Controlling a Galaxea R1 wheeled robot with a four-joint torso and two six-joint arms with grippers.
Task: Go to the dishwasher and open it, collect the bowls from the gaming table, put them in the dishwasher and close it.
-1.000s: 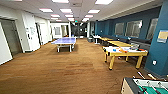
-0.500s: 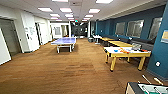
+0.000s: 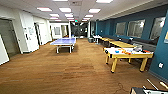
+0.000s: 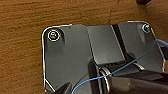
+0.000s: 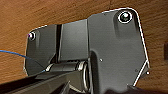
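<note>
Brown wood-look floor (image 3: 75,72) runs down a long room with a blue ping-pong table (image 3: 63,42) far ahead on the left and a dark blue wall (image 3: 150,22) on the right. Ahead and to the robot's right, against that wall, stands the gaming table (image 3: 113,57), its long axis across the view, with orange and blue bowls (image 3: 124,51) on top, so the right arm looks nearer. Whether either gripper is open, I cannot tell; the dishwasher's place is unknown.
</note>
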